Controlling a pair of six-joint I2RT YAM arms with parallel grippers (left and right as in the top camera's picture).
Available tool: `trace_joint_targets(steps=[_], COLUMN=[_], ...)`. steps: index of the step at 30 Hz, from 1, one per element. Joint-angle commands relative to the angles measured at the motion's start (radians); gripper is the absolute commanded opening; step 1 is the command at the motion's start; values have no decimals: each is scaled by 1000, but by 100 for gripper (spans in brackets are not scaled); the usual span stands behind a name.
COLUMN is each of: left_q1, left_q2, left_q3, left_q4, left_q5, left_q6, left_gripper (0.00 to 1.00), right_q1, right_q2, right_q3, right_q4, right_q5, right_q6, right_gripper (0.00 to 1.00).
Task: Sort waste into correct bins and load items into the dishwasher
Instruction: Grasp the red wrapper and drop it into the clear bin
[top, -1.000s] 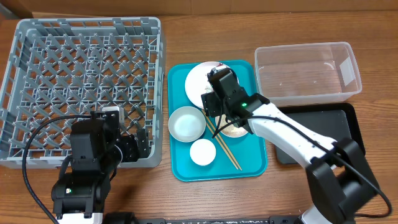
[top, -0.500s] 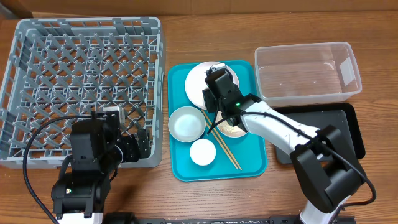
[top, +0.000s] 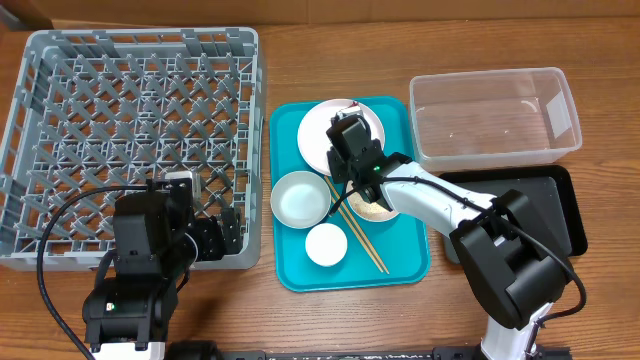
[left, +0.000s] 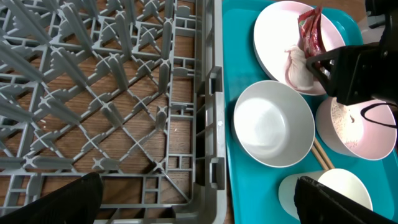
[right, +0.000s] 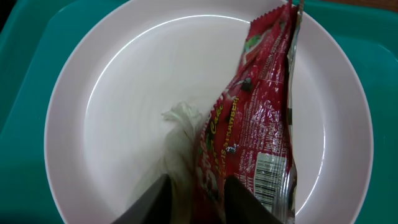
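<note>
- The right fingers (right: 146, 202) are closing on the lower end of the snack wrapper (right: 261, 124), one on each side. A white crumpled scrap (right: 180, 137) lies beside it.
- The right gripper (right: 196, 193) is tipped down over the large plate (top: 322, 135). The red-and-white wrapper stands on edge above the plate's right half.
- The large plate lies at the far edge of the teal tray (top: 400, 260), which sits at the middle of the table (top: 330, 60).
- On the same tray, the bowl (top: 300, 199) sits against the left edge and the small cup (top: 326, 245) is nearer the front edge.
- The smaller plate (top: 375, 208) sits right of the bowl, partly under the right arm, with rice grains (left: 339, 115) speckled on it.
- The chopsticks (top: 365, 245) lie slanted between the bowl and the smaller plate, running toward the tray's front right corner.
- The left fingers (left: 56, 199) are spread wide apart and hold nothing.
- The left gripper (left: 199, 199) hangs over the front right corner of the dish rack (top: 130, 130), just beside the tray's left edge.
- The grey rack fills the table's far left part.
- The clear tub (top: 495, 115) stands toward the far right corner of the table.
- The black tray (top: 540, 200) lies just in front of the tub, by the right edge.
</note>
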Motion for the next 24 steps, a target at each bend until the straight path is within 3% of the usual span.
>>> trace_joint_targets(steps=[1,9,14,24], left_q1=[-6,-6,-6,-6], left_q2=[-1,-1,-1,-1], left_q3=[25,25,25,25], left_q4=[2,2,2,2], left_q5=[18,18,18,18], left_q6=[-10,-10,-10,-10], left_gripper=[100,100,100,100], right_q1=[1,-1,-13,-22], right_q2=[-2,-2,-3,-79], right_q3=[18,18,19,131], right_q4=[-1,-18,-15,-147], right_q5=[13,14,17,24], right_q6=[2,3,2,-1], right_gripper=[21,17,4,4])
